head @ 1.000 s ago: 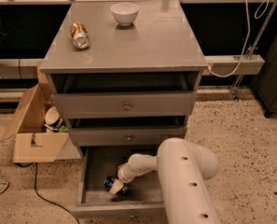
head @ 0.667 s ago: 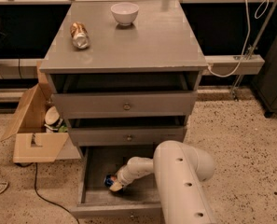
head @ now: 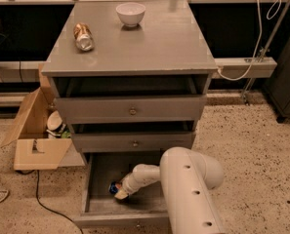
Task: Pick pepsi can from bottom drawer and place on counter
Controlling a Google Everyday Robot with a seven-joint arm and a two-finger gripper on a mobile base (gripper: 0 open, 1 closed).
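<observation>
Barely begun: my gripper [head: 121, 194] is at the pepsi can [head: 113, 188] in the bottom drawer [head: 101, 172], hold I cannot tell; tabletop [head: 149, 48] placement undone.

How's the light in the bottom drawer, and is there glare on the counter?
Camera view: the bottom drawer is dim, shaded by the upper drawers; the pepsi can shows as a small blue patch against the tool, low in that drawer. Camera view: the counter is evenly lit with a soft sheen, no harsh glare.
</observation>
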